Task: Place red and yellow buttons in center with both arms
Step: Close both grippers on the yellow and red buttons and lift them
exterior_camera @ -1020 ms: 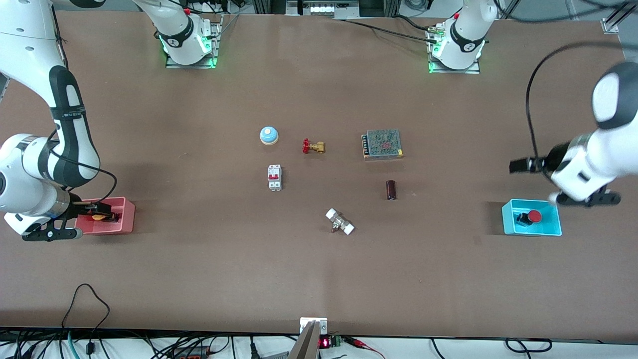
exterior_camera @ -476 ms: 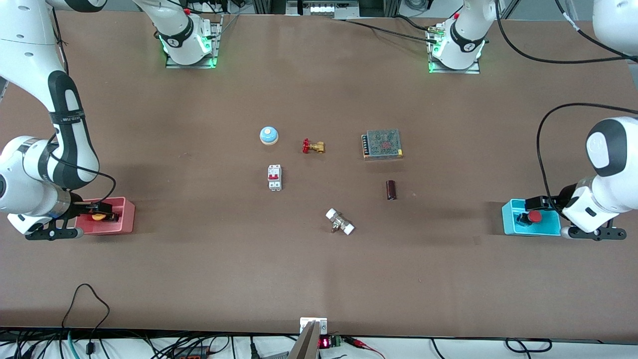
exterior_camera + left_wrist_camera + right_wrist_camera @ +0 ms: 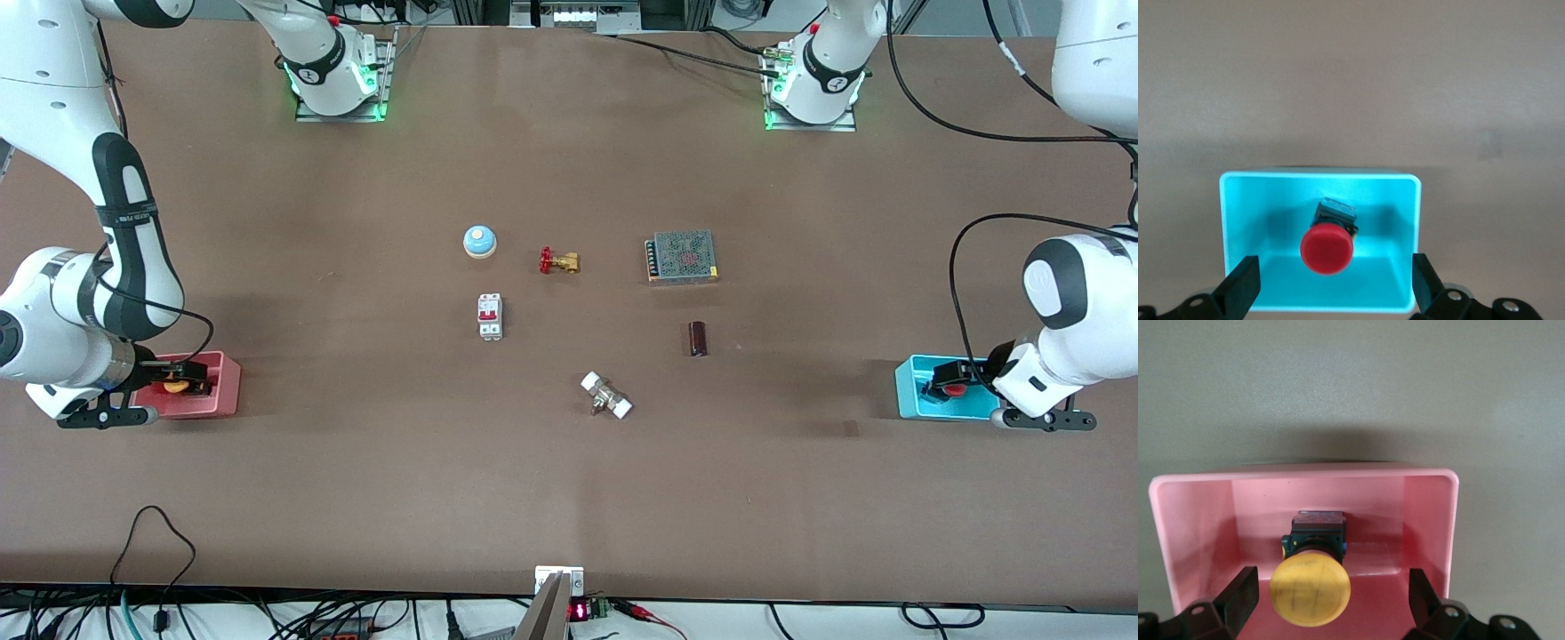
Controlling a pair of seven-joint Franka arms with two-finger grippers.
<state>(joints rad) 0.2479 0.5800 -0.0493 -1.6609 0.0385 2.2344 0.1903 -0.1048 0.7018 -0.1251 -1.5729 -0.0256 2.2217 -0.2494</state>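
Observation:
The red button (image 3: 953,388) lies in a blue bin (image 3: 914,402) at the left arm's end of the table. My left gripper (image 3: 965,373) is open and low over this bin. In the left wrist view the red cap (image 3: 1327,248) sits between its spread fingers (image 3: 1243,285), untouched, inside the bin (image 3: 1318,176). The yellow button (image 3: 176,386) lies in a pink bin (image 3: 220,396) at the right arm's end. My right gripper (image 3: 182,377) is open and low over it. In the right wrist view the yellow cap (image 3: 1310,590) sits between its fingers (image 3: 1239,593) in the bin (image 3: 1305,472).
In the middle of the brown tabletop stand a blue-and-white bell (image 3: 479,241), a brass valve with a red handle (image 3: 558,261), a white circuit breaker (image 3: 490,316), a mesh-topped power supply (image 3: 682,257), a dark cylinder (image 3: 698,339) and a white-ended fitting (image 3: 606,396).
The left arm has swung down and brought its open gripper from above the blue bin to low over the red button. The right gripper has barely moved over the pink bin.

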